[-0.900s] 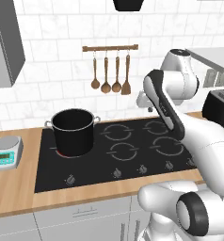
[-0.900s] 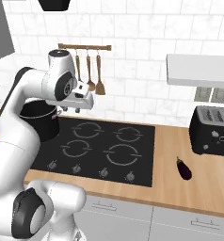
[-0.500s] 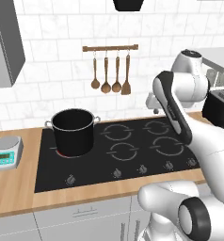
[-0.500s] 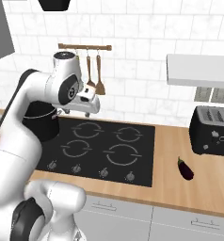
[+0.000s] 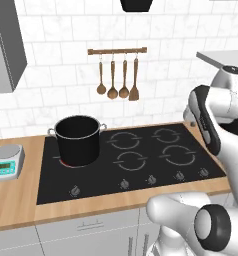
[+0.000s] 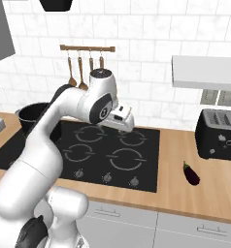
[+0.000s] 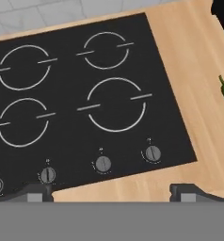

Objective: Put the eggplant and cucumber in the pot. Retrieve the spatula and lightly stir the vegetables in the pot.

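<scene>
the gripper (image 7: pixel 111 190) hangs empty over the hob, jaws wide apart; the eggplant (image 6: pixel 190 173) lies on the counter well off to its right, long axis slanting

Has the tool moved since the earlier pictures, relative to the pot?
Yes. In the right base view the tool has swung right, away from the pot and out over the middle of the cooktop, toward the eggplant.
</scene>
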{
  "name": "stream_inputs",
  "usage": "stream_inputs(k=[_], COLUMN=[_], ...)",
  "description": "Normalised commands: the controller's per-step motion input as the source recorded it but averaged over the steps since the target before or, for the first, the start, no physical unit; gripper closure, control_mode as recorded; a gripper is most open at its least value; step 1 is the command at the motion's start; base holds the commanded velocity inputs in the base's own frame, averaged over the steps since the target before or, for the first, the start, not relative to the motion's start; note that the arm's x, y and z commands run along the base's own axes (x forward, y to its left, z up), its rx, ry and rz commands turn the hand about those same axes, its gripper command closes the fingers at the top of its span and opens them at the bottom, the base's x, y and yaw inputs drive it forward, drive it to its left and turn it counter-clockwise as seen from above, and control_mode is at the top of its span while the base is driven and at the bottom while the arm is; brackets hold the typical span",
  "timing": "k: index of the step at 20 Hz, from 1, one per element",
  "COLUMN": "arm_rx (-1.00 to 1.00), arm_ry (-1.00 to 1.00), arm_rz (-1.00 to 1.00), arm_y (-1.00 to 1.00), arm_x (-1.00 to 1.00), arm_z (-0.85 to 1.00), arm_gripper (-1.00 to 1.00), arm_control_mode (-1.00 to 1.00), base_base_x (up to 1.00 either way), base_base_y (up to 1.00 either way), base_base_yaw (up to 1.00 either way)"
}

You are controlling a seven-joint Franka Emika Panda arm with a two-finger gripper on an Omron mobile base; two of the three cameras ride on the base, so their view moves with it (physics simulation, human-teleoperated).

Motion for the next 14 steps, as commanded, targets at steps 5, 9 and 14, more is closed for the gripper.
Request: stream_inputs(k=[5, 9, 14], arm_rx=[0.00, 0.00, 0.00], arm_ry=[0.01, 0.03, 0.07], arm_rz=[-0.14, -0.14, -0.10], arm_y=[-1.00, -1.00, -1.00], arm_x=[0.00, 0.01, 0.10], arm_z=[-0.49, -0.46, -0.43], arm_gripper=[-1.00, -1.00, -1.00], arm_control_mode=[-1.00, -1.00, -1.00], base_base_x=[0.00, 0.00, 0.00], base_base_y=[0.00, 0.00, 0.00], base_base_yaw=[0.00, 0.00, 0.00])
